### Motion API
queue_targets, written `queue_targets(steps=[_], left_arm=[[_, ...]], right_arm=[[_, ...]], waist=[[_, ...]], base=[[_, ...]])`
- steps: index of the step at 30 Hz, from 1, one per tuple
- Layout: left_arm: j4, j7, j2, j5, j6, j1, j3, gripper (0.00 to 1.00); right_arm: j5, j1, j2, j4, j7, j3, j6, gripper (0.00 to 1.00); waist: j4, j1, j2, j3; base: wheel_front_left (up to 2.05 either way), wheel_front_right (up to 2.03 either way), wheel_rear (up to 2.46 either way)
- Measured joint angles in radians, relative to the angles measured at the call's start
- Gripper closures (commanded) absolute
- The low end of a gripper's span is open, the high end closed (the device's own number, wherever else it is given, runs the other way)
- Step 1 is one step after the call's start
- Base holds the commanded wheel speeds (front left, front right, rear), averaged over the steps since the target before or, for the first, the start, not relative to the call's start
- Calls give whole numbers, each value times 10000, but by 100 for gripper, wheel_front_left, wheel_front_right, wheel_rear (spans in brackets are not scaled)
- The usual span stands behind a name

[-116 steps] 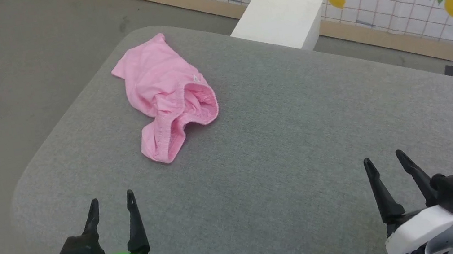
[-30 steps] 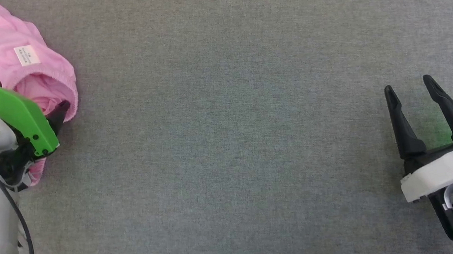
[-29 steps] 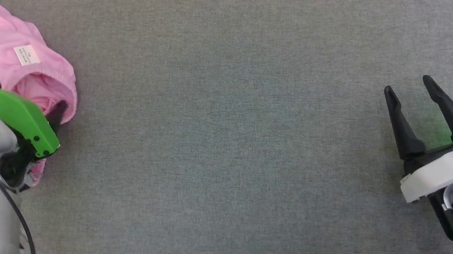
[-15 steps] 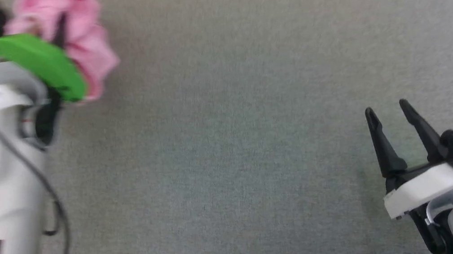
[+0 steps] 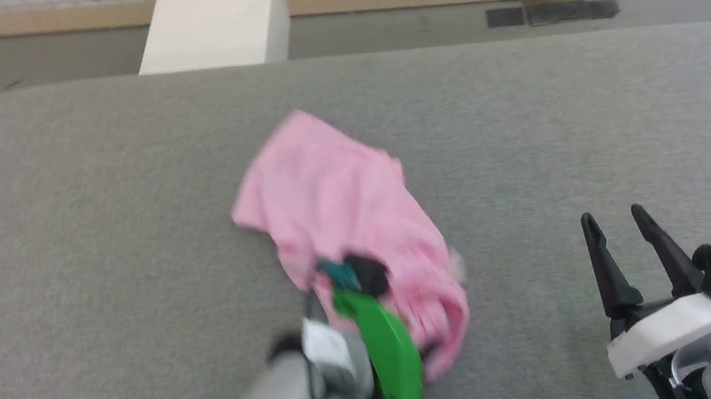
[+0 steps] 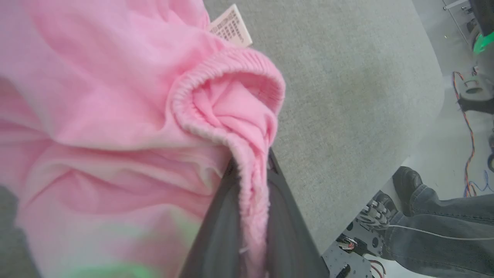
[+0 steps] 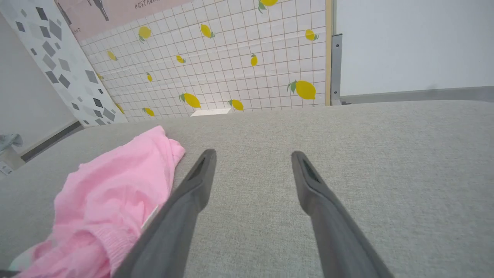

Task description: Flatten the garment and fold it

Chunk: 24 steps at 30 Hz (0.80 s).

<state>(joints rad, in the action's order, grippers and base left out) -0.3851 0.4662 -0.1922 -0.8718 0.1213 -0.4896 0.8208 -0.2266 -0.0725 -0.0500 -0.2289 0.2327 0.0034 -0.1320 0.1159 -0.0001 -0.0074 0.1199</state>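
The garment (image 5: 336, 210) is a crumpled pink cloth lying near the middle of the grey padded surface (image 5: 83, 235). My left gripper (image 6: 250, 181) is shut on its gathered elastic band, which is pinched between the two dark fingers. A small white label (image 6: 230, 29) sticks out just past the band. In the head view the left arm's green cover (image 5: 384, 355) lies over the garment's near end, blurred, with the fingers hidden in the cloth. My right gripper (image 5: 612, 223) stands open and empty at the lower right, apart from the garment (image 7: 112, 193), which lies to its left.
A white box (image 5: 212, 15) stands on the floor past the far edge, in front of a lemon-patterned panel (image 7: 231, 61). A person's shoe and trouser leg (image 6: 420, 193) stand beside the surface's edge. Bare grey padding stretches left and right of the garment.
The left gripper has shut on the elastic band and carried the garment from the left edge toward the middle. The head camera has tilted and turned. The right gripper has stayed open.
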Motion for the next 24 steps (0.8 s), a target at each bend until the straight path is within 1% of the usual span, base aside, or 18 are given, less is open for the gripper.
queue_targets(steps=[1, 2, 3, 5, 7, 11, 14, 17, 19, 21, 23, 24], left_arm=[[-2, 190, 75, -144, -88, 293, 104, 100], [4, 359, 119, -328, -178, 545, 163, 78], [25, 418, 127, -372, -255, 702, 211, 0], [171, 431, 157, -525, -431, 915, 134, 0], [435, 334, 186, -817, -539, 997, -146, 0], [1342, -240, 242, -1674, -769, 892, -1455, 0], [1898, -1016, -31, -1638, -1009, 544, -2339, 0], [2107, -2234, -564, -1271, -1206, 323, -3210, 0], [2090, -3342, -972, -570, -1427, 343, -3624, 0], [1983, -4583, -1239, -42, -1662, 495, -4105, 0], [1737, -5858, -1664, 888, -1745, 783, -4203, 0], [1605, -6314, -1739, 1072, -1768, 966, -4295, 0]], right_arm=[[-31, 35, 2, -40, 40, 12, 0, 0], [-48, 67, 0, -82, 56, 21, 0, 0], [-67, 81, 0, -119, 56, 25, 0, 0], [-115, 105, 0, -173, 82, 4, 0, 0], [-138, 131, 0, -217, 130, -12, 0, 0], [-140, 186, -4, -314, 146, -104, 0, 0], [-142, 244, -2, -370, 153, -58, 0, 0], [-155, 248, -2, -403, 151, 4, 0, 0], [-161, 252, 0, -407, 121, 67, 0, 0], [-203, 264, 0, -347, -21, 123, 0, 0], [-215, 299, 2, -240, -196, 136, 0, 0], [-213, 323, -2, -209, -274, 140, 0, 0]], waist=[[-76, 0, 0, -49], [-145, 0, 0, -93], [-197, 0, 0, -128], [-290, 0, 0, -212], [-316, 0, 0, -291], [-201, 0, 0, -394], [-87, 0, 0, -501], [2, 0, 0, -614], [42, 0, 0, -717], [67, 0, 0, -814], [90, 0, 0, -928], [96, 0, 0, -976]], base=[[0, 0, 0], [0, 0, 0], [0, 0, 0], [0, 0, 0], [0, 0, 0], [0, 0, 0], [0, 0, 0], [0, 0, 0], [0, 0, 0], [0, 0, 0], [0, 0, 0], [0, 0, 0]])
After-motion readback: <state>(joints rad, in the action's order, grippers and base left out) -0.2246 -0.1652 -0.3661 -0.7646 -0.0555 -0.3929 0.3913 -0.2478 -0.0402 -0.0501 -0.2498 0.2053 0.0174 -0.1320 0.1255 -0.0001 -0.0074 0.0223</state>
